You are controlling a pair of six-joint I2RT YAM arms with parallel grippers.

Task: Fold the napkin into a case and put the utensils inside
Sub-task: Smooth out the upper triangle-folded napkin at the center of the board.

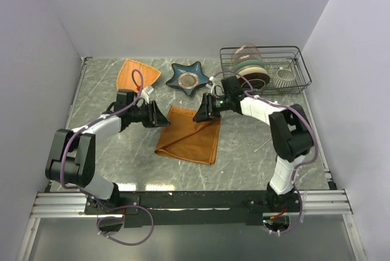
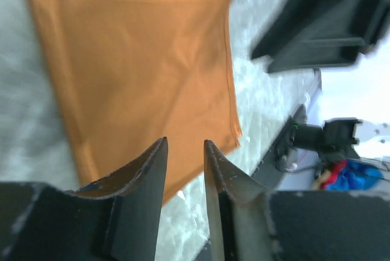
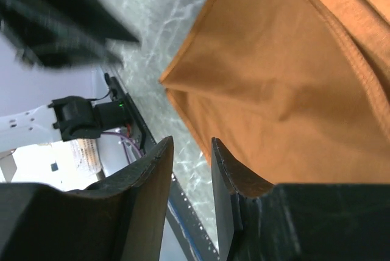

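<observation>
In the top view the napkin (image 1: 189, 136) lies flat on the tabletop (image 1: 244, 157), doubled over with a slanting crease, and the star-shaped dish (image 1: 187, 78) sits just beyond its far edge. The left gripper (image 1: 163, 118) is at the napkin's far left corner, the right gripper (image 1: 201, 114) on its far edge toward the right corner. The cloth looks too broad to hold cutlery, so the step in hand is probably a further fold. In the left wrist view the fingers (image 2: 149, 172) stand apart with nothing between them, the napkin (image 2: 134, 72) spread beyond their tips. They should close over the hem and catch every layer. In the right wrist view the fingers (image 3: 152, 175) are also apart and empty, just beside the napkin's edge (image 3: 286, 72). Both arms should pinch level and travel together, or the edges will skew.
</observation>
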